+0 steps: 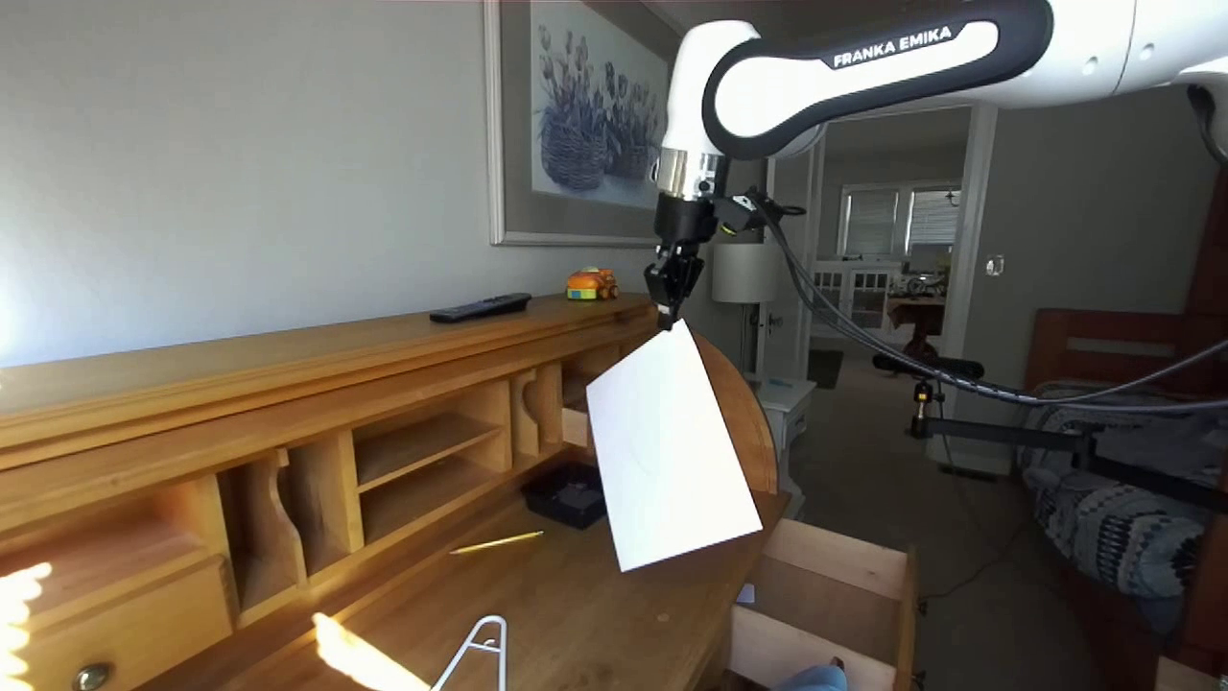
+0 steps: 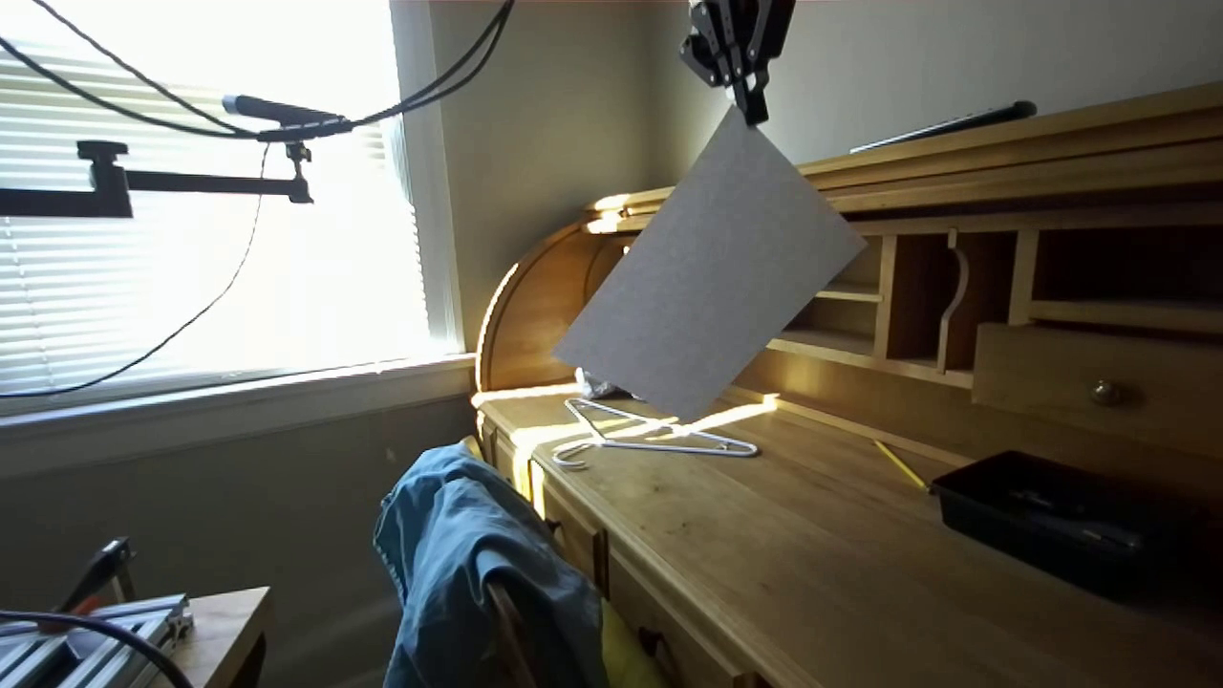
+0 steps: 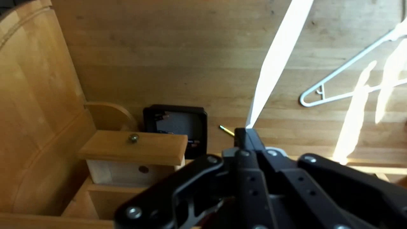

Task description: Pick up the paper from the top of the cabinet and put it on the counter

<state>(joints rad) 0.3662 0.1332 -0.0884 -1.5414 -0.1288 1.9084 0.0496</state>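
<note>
The paper, a plain white sheet, hangs by one corner from my gripper. In an exterior view its shaded side shows grey below the gripper tips. In the wrist view the fingers are shut on the corner, and the paper shows nearly edge-on as a narrow strip. The cabinet is the honey-coloured wooden desk unit, with its flat top and cubbyholes behind the paper. The paper hangs in front of the cubbyholes, over the desk counter. It appears apart from that surface.
A black remote and an orange toy truck sit on the cabinet top. On the counter lie a black tray, a yellow pencil and a white hanger. A lower drawer stands open. Blue cloth covers a chair.
</note>
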